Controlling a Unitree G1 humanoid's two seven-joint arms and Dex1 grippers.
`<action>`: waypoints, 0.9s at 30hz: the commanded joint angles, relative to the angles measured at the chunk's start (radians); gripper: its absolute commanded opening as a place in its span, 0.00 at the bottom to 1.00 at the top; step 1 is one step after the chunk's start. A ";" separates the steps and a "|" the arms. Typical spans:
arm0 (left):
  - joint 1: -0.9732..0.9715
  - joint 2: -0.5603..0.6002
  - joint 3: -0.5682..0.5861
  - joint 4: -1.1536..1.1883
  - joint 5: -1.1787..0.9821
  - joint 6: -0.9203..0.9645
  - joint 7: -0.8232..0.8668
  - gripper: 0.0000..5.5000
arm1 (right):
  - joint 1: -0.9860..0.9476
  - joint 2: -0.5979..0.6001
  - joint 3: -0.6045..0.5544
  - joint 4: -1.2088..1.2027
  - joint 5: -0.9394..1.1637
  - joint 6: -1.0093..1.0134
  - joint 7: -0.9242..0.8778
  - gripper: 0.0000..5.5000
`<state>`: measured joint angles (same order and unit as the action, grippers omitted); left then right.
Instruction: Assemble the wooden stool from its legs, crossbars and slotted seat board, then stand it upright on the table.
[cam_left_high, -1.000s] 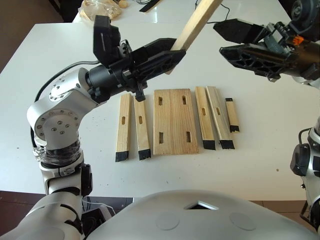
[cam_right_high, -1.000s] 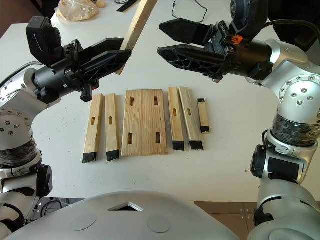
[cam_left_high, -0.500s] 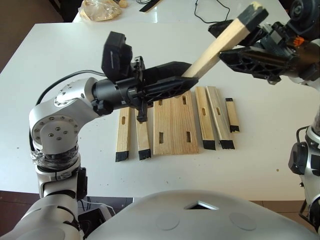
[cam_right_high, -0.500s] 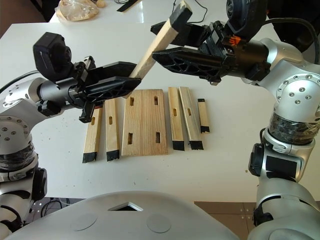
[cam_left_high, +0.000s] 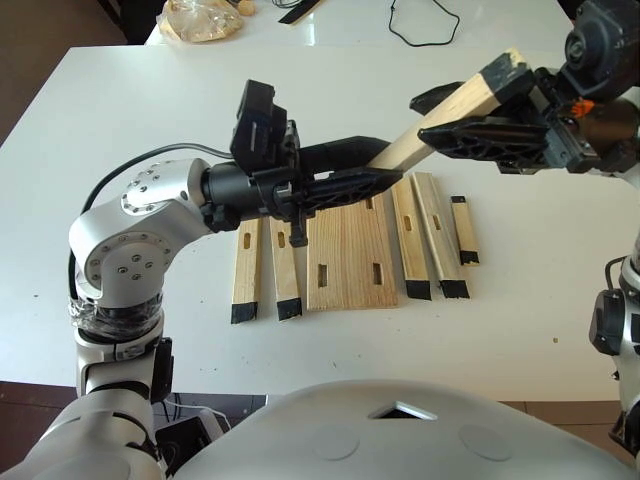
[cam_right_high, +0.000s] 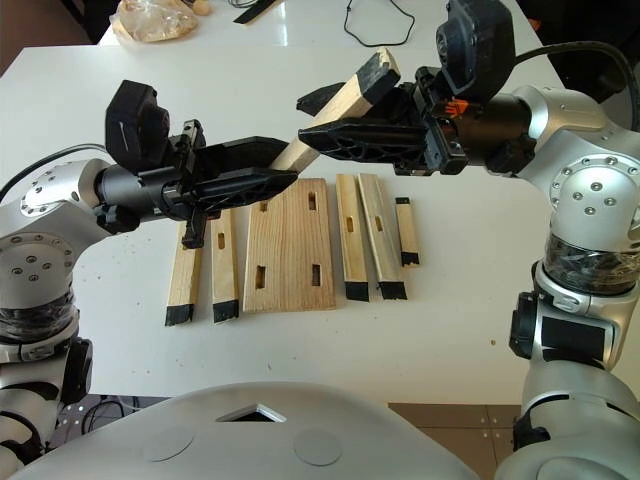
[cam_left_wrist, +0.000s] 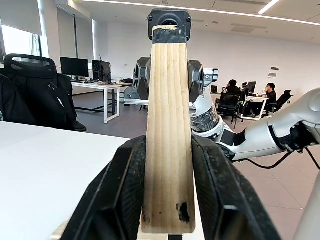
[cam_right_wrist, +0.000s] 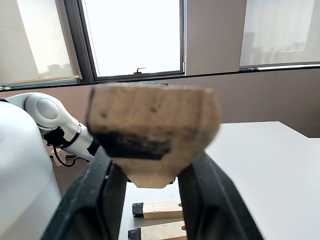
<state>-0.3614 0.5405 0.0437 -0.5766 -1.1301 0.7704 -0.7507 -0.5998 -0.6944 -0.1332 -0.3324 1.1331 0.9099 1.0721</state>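
wooden leg (cam_left_high: 445, 118) held up between both arms
left pincer (cam_left_high: 392, 162) clamps its lower end above the seat board (cam_left_high: 346, 262); right pincer (cam_left_high: 420, 118) grips its black-tipped end.

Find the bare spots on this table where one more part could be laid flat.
Free: the strip of table between the parts' black ends and the near edge, and the wide area right of the short crossbar. Crowded: the middle, where legs flank the seat board closely.
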 joint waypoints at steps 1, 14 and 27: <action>0.010 -0.003 0.014 0.014 0.031 -0.030 0.012 0.23 | 0.015 -0.039 0.039 0.002 -0.080 -0.034 0.041 0.24; 0.210 0.125 -0.251 0.193 0.597 -0.246 -0.071 0.59 | 0.036 -0.096 0.182 0.326 -0.532 -0.392 0.197 0.24; 0.327 0.056 -0.218 0.080 0.631 -0.256 0.018 0.62 | 0.102 -0.159 0.279 0.562 -0.882 -0.934 0.396 0.24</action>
<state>-0.0422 0.6081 -0.1695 -0.4645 -0.5112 0.5078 -0.7479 -0.5198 -0.8484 0.1314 0.2176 0.2902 0.0377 1.4596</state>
